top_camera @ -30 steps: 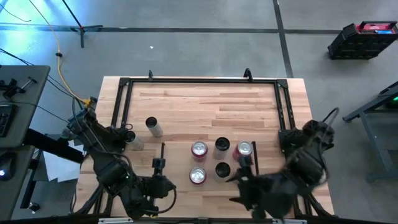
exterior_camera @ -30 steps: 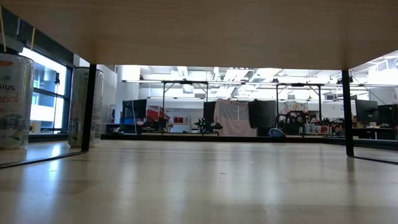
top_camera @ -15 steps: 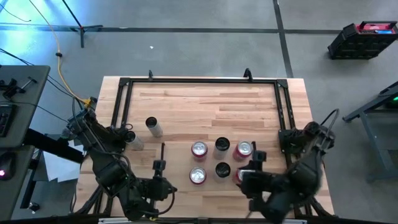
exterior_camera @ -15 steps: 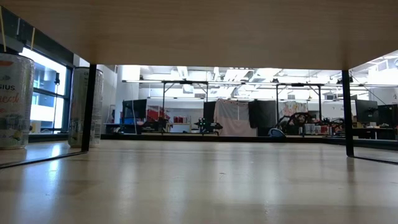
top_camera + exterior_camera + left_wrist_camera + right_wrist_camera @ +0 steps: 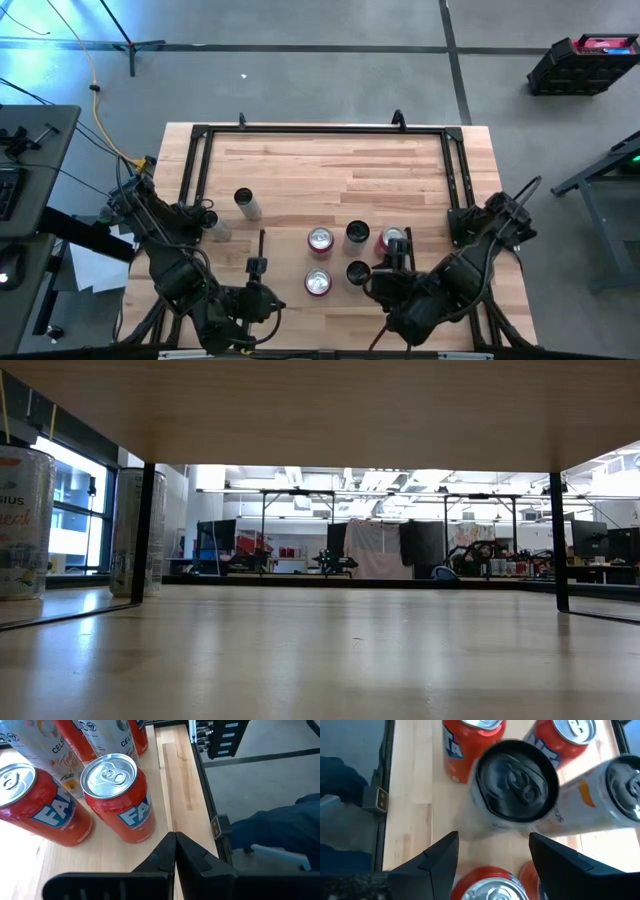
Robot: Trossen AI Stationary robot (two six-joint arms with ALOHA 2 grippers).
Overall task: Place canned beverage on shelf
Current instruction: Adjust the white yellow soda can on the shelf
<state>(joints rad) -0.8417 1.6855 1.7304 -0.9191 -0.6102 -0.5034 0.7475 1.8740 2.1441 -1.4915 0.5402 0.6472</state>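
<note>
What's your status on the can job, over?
Right gripper open, facing black-topped white can. Left gripper shut, waiting by red soda cans. Pale-wood shelf crowded, neighbours tight around that can.

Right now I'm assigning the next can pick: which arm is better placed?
Right. The right gripper is open, over the black-topped can. The left gripper is shut, beside the red cans.

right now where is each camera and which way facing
High: overhead, straight down on wooden plank table; both arms.
Low: tabletop height, facing room past tall white can; no arm.
Left wrist: behind shut left end effector, facing red metal cans.
Right wrist: above open right end effector, over black-topped can.
Both wrists share red cans.
</note>
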